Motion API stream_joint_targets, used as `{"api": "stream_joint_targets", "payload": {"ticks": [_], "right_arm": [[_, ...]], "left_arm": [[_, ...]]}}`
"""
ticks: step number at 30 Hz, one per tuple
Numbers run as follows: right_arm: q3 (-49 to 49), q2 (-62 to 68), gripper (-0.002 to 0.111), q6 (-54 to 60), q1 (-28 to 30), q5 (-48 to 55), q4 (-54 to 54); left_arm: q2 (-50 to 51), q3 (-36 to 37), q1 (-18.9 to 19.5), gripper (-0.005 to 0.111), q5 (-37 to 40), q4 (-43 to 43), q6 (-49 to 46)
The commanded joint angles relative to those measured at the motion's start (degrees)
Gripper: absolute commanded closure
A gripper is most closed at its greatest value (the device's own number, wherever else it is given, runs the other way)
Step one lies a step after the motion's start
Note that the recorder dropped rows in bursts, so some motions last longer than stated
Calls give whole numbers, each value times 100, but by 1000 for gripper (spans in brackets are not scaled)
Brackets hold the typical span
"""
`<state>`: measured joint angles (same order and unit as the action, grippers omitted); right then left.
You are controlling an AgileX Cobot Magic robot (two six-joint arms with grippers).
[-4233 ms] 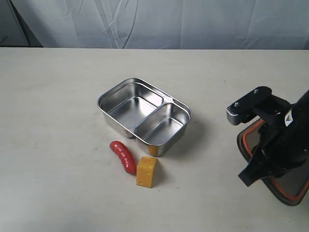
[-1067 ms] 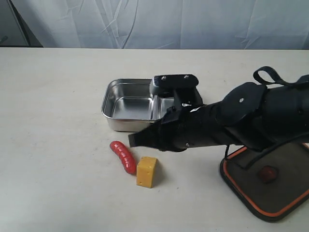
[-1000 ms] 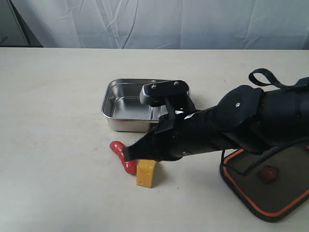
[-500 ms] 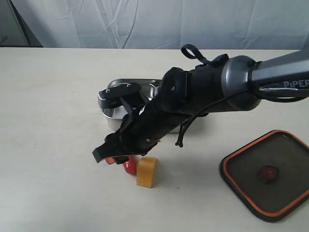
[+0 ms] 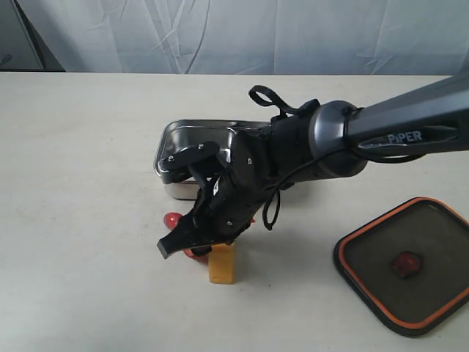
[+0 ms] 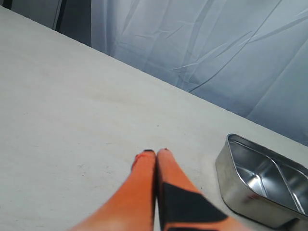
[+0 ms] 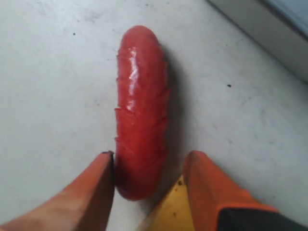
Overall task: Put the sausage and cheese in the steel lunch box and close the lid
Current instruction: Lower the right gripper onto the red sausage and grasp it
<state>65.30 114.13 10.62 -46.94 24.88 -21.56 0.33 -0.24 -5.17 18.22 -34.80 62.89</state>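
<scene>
We see the right arm (image 5: 344, 136), black with a grey forearm, reaching across the middle and angling steeply down toward the tabletop. Its right pincer (image 7: 149, 180) is parted, one orange finger (image 7: 91, 185) on each side of a gap. The left pincer (image 6: 156, 155) shows its two orange fingers pressed together, held well above the table and level.

There is one sausage (image 7: 141, 110), one cheese (image 5: 222, 263) block, one steel lunch box (image 5: 192, 139) (its inside split into two compartments) and one lid (image 5: 407, 264). Two grippers show, the right gripper (image 7: 148, 183) and the left gripper (image 6: 156, 156), each with two orange fingers.
</scene>
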Motion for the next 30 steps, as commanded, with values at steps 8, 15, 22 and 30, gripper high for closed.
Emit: {"api": "stream_joint_targets", "payload": {"ticks": [8,15,22,30], "right_arm": [[95,131,109,-2,-111,-34,72],[130,-438,109,156,-111,27,62],[130,-1282,109,156,-111,-932,141],[406,-973,109,460,-111,-20,332]], "left_arm": [[-33,24,-12,107,-19,-30,-13],[-33,24,-12,107,-19,-30,-13],[-33,24,-12,107,-19,-30,-13],[-33,24,-12,107,-19,-30,-13]]}}
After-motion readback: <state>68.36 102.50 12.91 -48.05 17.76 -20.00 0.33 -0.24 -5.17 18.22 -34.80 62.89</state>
